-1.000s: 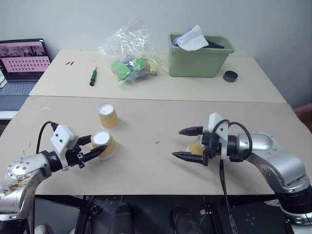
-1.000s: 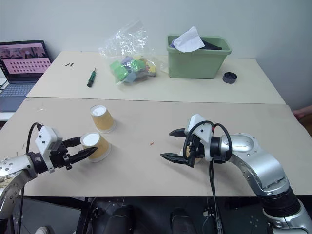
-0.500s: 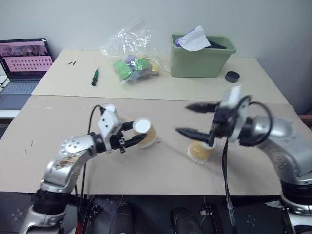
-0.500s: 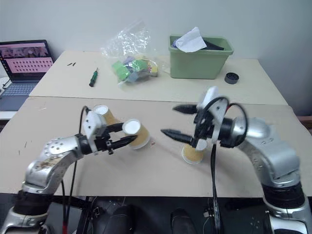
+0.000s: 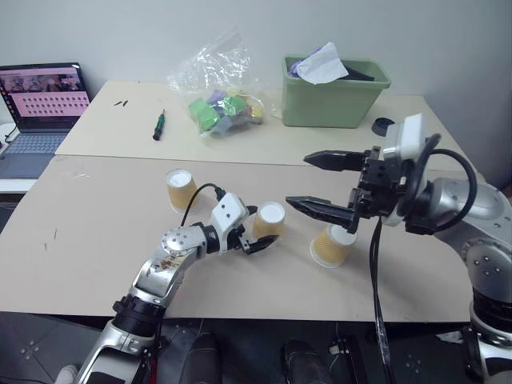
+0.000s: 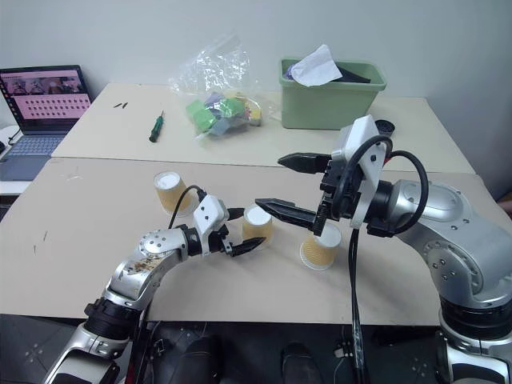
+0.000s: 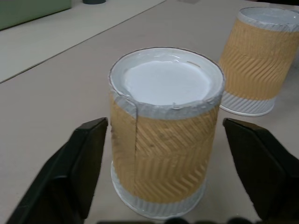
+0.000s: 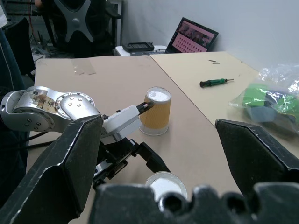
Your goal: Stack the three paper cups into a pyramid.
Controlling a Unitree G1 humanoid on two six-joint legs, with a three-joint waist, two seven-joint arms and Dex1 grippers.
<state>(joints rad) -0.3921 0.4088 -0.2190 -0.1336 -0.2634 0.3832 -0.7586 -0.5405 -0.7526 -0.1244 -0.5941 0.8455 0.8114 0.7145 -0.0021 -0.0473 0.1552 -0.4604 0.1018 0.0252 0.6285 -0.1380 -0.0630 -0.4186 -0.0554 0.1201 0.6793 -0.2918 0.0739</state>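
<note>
I see one cup (image 7: 166, 135) upside down on the table (image 7: 56, 98), standing btwn my left gripper (image 7: 174, 163) fingers (image 7: 86, 161), both clear of its sides. 2nd inverted cup (image 7: 258, 60) just beyond.

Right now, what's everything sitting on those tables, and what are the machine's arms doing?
paper cups: three, tan-orange with white bases, upside down on the near table: one far left, one between the left end effector's fingers, one under the right end effector.
plastic bag: one, clear, holding green and purple blocks, far table.
bin: one, green, white paper inside, far table.
screwdriver: one, green handle, far table.
round cap: one, black, beside the bin.
laptop: one, screen lit, far left.
left end effector: black fingers open around the middle cup.
right end effector: open, raised above the cups.
</note>
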